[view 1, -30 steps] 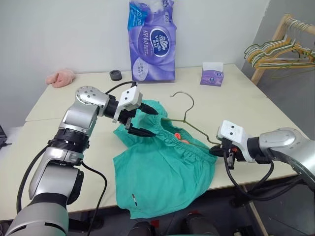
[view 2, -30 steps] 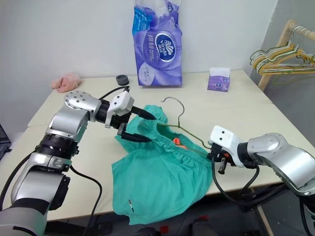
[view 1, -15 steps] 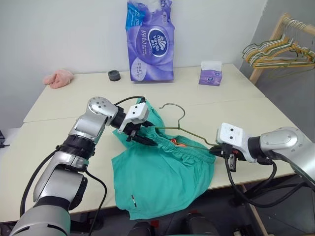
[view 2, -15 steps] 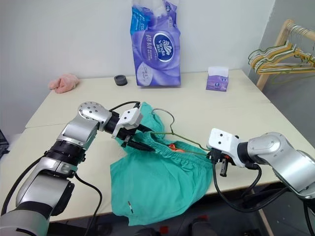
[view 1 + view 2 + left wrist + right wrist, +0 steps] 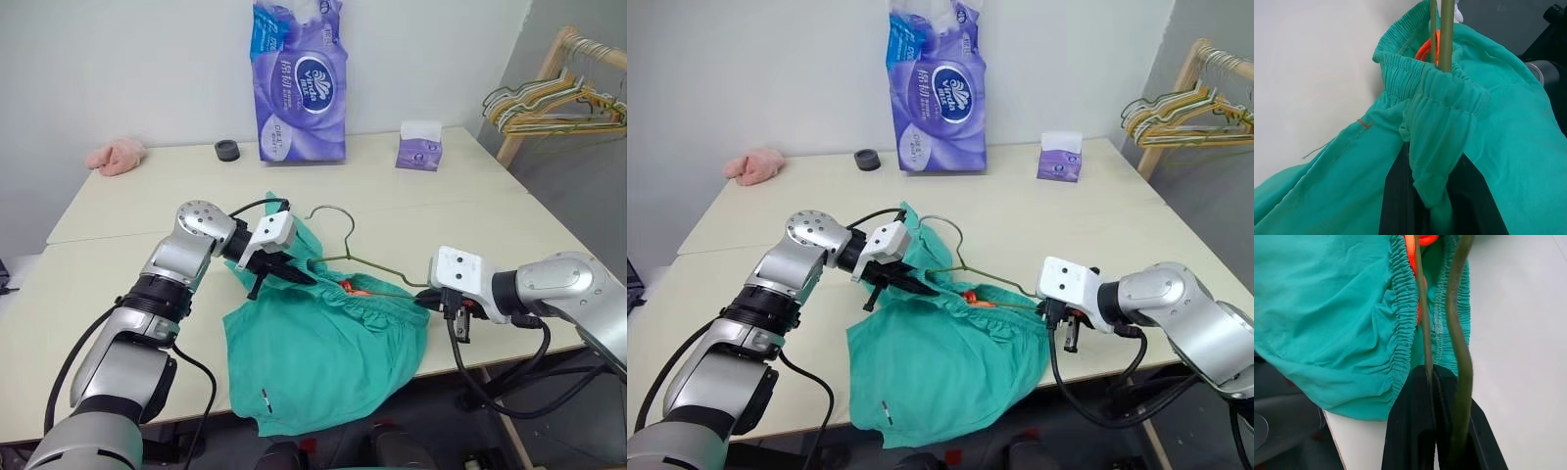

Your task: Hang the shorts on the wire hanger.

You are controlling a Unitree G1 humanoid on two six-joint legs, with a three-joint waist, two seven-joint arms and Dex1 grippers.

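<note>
The teal-green shorts [image 5: 323, 343] lie bunched on the table, their legs drooping over its front edge. My left gripper [image 5: 297, 278] is shut on a fold of the gathered waistband [image 5: 1432, 127] at the shorts' left side. The thin olive wire hanger [image 5: 377, 266] runs inside the waistband, its hook [image 5: 330, 211] rising above the cloth. My right gripper [image 5: 424, 300] is shut on the hanger's right end [image 5: 1425, 347], beside the waistband's right end. Something orange [image 5: 1425, 46] shows inside the waist opening.
At the back of the table [image 5: 490, 211] stand a tall purple tissue pack [image 5: 301, 83], a small purple tissue box [image 5: 420, 147], a black round thing [image 5: 227, 150] and a pink cloth [image 5: 118, 155]. A wooden rack with a bunch of hangers [image 5: 549, 98] stands at the far right.
My left gripper has sunk onto the shorts and gone from wide open to shut on the waistband. The hanger's hook has swung left and lower. The right gripper has kept its place.
</note>
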